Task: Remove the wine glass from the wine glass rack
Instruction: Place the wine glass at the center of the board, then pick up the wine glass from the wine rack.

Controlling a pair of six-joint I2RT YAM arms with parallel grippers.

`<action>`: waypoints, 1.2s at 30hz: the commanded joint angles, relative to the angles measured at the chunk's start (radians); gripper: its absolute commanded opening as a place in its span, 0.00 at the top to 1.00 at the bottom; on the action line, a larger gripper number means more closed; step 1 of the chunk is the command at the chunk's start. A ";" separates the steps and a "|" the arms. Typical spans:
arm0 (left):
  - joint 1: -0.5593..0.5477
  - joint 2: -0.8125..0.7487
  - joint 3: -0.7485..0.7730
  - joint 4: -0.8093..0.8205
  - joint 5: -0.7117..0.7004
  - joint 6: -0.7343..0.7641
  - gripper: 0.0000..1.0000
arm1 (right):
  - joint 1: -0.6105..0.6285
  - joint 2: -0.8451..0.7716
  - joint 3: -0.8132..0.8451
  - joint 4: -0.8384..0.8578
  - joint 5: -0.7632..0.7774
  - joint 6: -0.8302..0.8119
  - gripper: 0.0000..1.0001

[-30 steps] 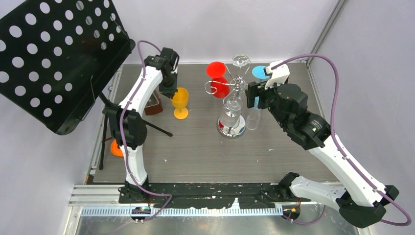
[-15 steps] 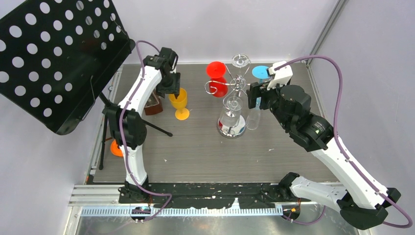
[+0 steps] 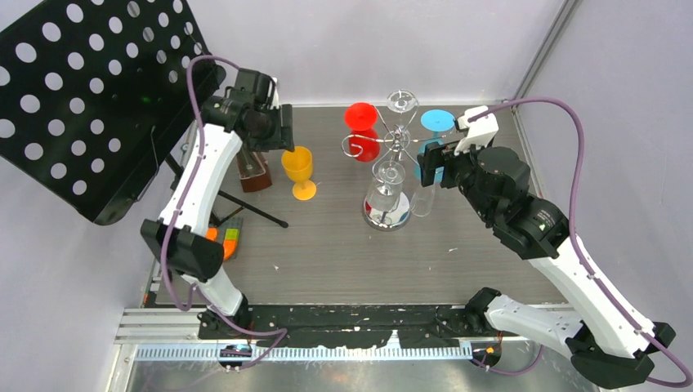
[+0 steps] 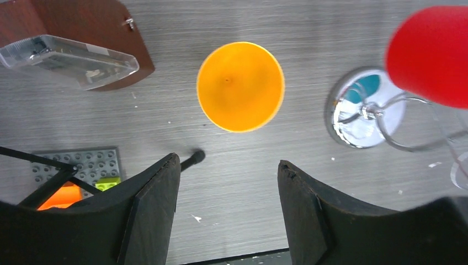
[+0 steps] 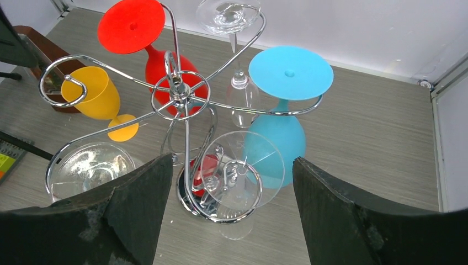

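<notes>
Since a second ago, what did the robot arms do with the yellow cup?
The left end effector opened, let go of the yellow glass and rose above it. The right end effector eased slightly away from the wine glass rack, open as before. The yellow glass stands where it was; the red glass, blue glass and clear glasses hang unmoved.

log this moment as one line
left gripper: open above upright yellow plastic wine glass on table | right gripper: open, facing shiny chrome wire rack | blue wine glass: hanging on rack
</notes>
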 commanded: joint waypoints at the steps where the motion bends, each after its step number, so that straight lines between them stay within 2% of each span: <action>1: -0.033 -0.089 -0.013 0.044 0.075 -0.035 0.34 | -0.006 -0.042 0.022 -0.007 -0.001 0.024 0.14; 8: -0.061 -0.173 -0.062 0.132 0.176 -0.102 0.33 | -0.006 -0.082 0.003 -0.010 0.006 0.032 0.14; 13: -0.067 -0.211 -0.104 0.236 0.306 -0.164 0.32 | -0.006 -0.094 -0.002 -0.011 0.003 0.031 0.14; 20: -0.072 -0.239 -0.176 0.402 0.409 -0.271 0.32 | -0.006 -0.112 -0.016 -0.004 -0.007 0.038 0.14; 26: -0.072 -0.227 -0.213 0.543 0.517 -0.378 0.32 | -0.006 -0.123 -0.031 0.006 -0.017 0.037 0.14; 36: -0.072 -0.189 -0.281 0.772 0.589 -0.588 0.32 | -0.006 -0.161 -0.074 0.034 -0.023 0.044 0.14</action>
